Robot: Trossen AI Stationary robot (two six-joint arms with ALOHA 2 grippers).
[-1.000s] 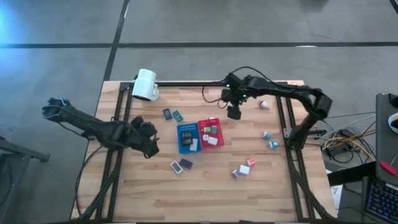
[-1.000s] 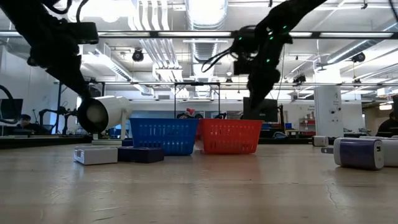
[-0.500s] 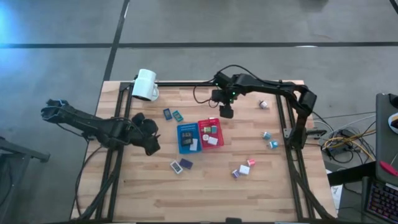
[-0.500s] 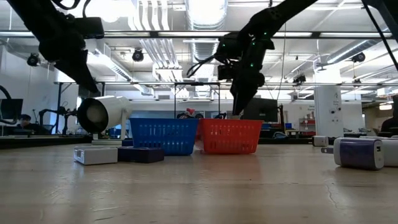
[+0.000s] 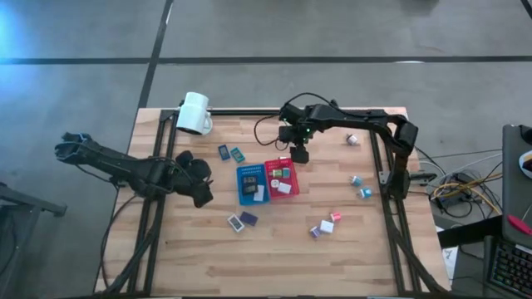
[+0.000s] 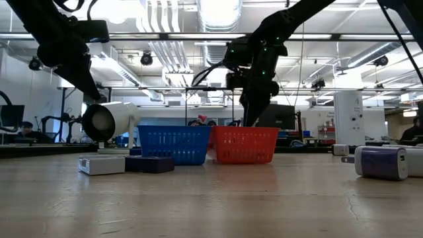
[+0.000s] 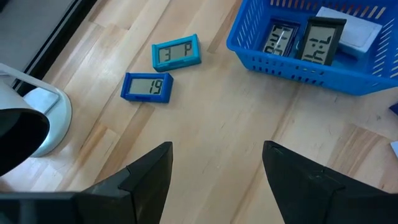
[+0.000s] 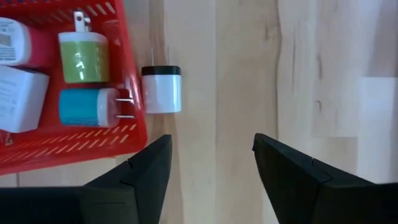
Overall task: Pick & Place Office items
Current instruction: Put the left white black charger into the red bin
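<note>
Nearest the front edge of the tabletop (image 5: 199, 249) lie loose office items: a pair (image 5: 243, 220) in white and dark, and a cluster (image 5: 326, 225) toward the right edge. Mid-tabletop stand the blue basket (image 5: 250, 183) and the red basket (image 5: 282, 178), touching side by side, each already holding pieces. The left pincer (image 5: 198, 184) hangs released and empty beside the blue basket, toward the left edge. Beyond the red basket, the right pincer (image 5: 298, 153) hovers released and empty over a white charger (image 8: 161, 89) that lies just outside the red wall, its black end pointing away from the pincer. To do this well, centre the jaws on the charger's flat sides, descend clear of the basket rim, then close. At the far edge, 2 small displays (image 7: 163, 70) wait near the mug (image 5: 194, 114).
</note>
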